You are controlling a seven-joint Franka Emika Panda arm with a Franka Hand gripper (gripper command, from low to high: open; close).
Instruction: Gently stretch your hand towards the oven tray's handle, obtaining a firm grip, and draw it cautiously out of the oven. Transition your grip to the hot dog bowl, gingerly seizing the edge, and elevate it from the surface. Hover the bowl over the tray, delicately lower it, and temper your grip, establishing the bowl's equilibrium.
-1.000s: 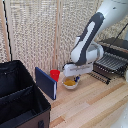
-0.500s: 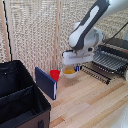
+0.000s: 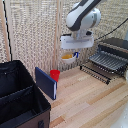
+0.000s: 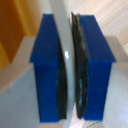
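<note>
My gripper [image 3: 74, 52] is shut on the rim of the small white hot dog bowl [image 3: 68, 57] and holds it in the air, well above the wooden table. Yellow-orange food shows inside the bowl. In the wrist view the blue pads [image 4: 47, 65] clamp the thin white rim [image 4: 61, 30], with the food [image 4: 10, 25] beside it. The oven [image 3: 118, 46] stands at the exterior view's right. Its wire-rack tray [image 3: 107, 60] is drawn out in front, with the front-bar handle [image 3: 98, 64] toward the bowl. The bowl hangs to the left of the tray, apart from it.
A small red cup [image 3: 55, 75] stands on the table below the bowl. A blue flat box [image 3: 46, 82] leans beside it. A big black open case [image 3: 17, 97] fills the lower left. A low black bar rail [image 3: 94, 73] lies before the tray.
The gripper has risen with the bowl in it, from just above the table to well above it. The tray and oven have not moved.
</note>
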